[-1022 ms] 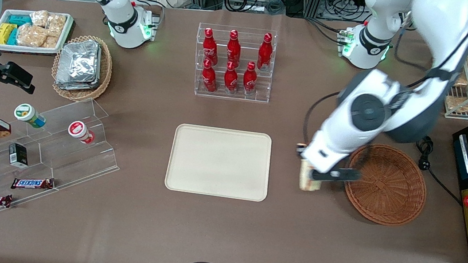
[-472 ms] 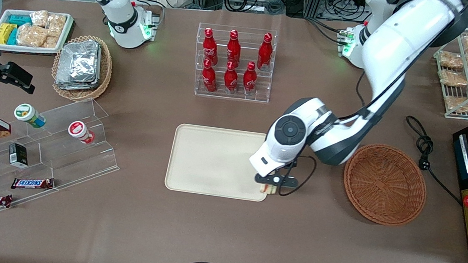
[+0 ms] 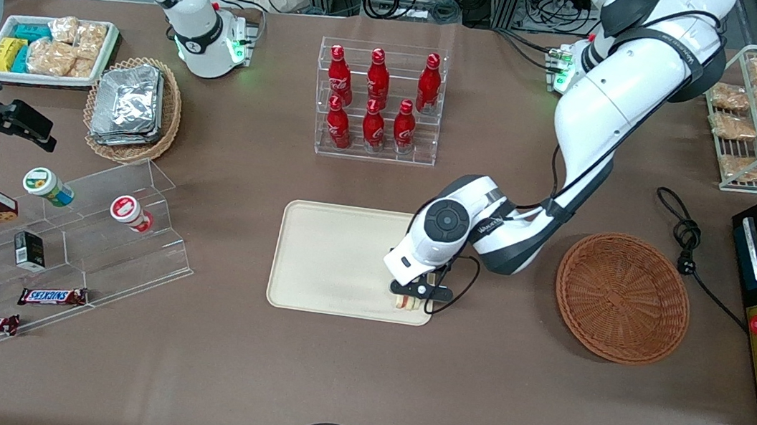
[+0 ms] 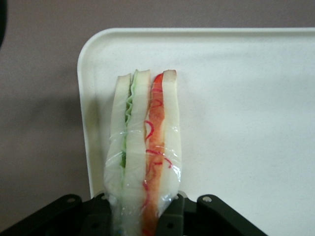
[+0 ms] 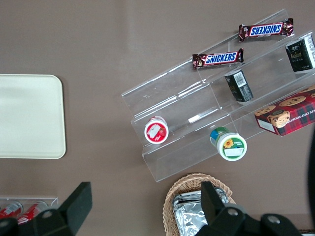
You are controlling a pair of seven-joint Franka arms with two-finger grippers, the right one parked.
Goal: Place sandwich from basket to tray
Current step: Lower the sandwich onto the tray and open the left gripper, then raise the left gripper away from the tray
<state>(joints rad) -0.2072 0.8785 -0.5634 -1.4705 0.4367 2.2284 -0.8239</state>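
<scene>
Hand (image 3: 411, 296) pinches the sandwich (image 4: 143, 152) over the tray (image 3: 337, 258) corner nearest the basket (image 3: 622, 297), which sits apart on the bench (image 3: 485, 399).

Pincer (image 3: 411, 297) holds sandwich (image 4: 143, 152) over tray (image 3: 337, 258) corner (basket (image 3: 622, 297) well apart).
</scene>
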